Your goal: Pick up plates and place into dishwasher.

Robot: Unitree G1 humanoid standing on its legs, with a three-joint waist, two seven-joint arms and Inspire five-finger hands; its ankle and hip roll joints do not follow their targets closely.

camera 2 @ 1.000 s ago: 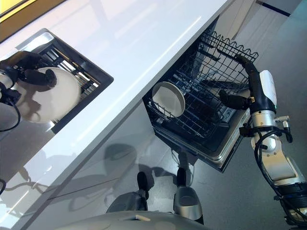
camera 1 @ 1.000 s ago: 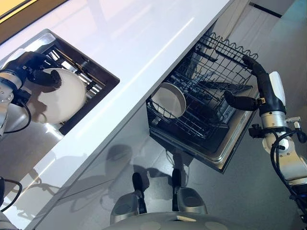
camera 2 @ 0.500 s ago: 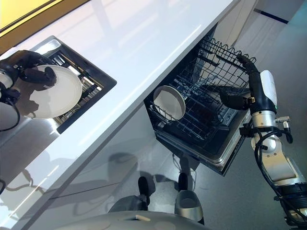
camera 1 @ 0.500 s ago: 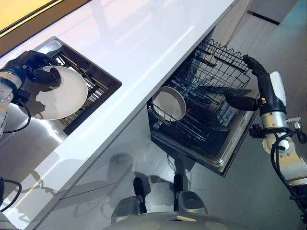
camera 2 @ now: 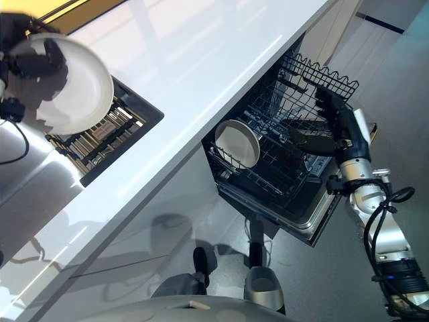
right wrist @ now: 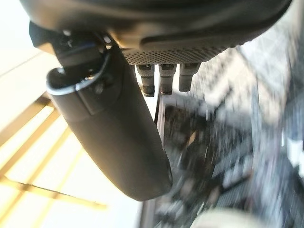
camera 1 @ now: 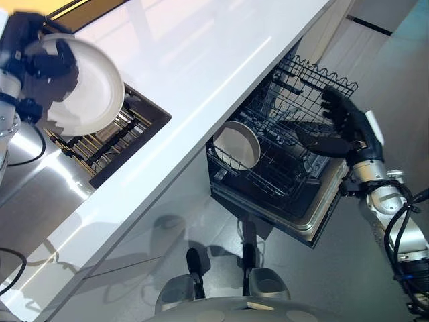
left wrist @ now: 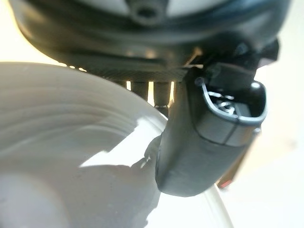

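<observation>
Currently your left hand (camera 1: 41,62) holds a white plate (camera 1: 87,90) clamped between thumb and curled fingers at its upper rim; the thumb presses on the plate's face. The plate hangs tilted in the air, clear above the drying rack (camera 1: 107,137) sunk into the white counter (camera 1: 201,60). Your right hand (camera 1: 342,124) sits well apart from it, over the pulled-out dishwasher basket (camera 1: 281,154), fingers straight and spread, thumb standing out, open and empty. Below and beside those fingers, a second white plate (camera 1: 236,145) stands on edge in the basket's near corner. The open dishwasher door (camera 1: 315,215) lies beneath the basket.
</observation>
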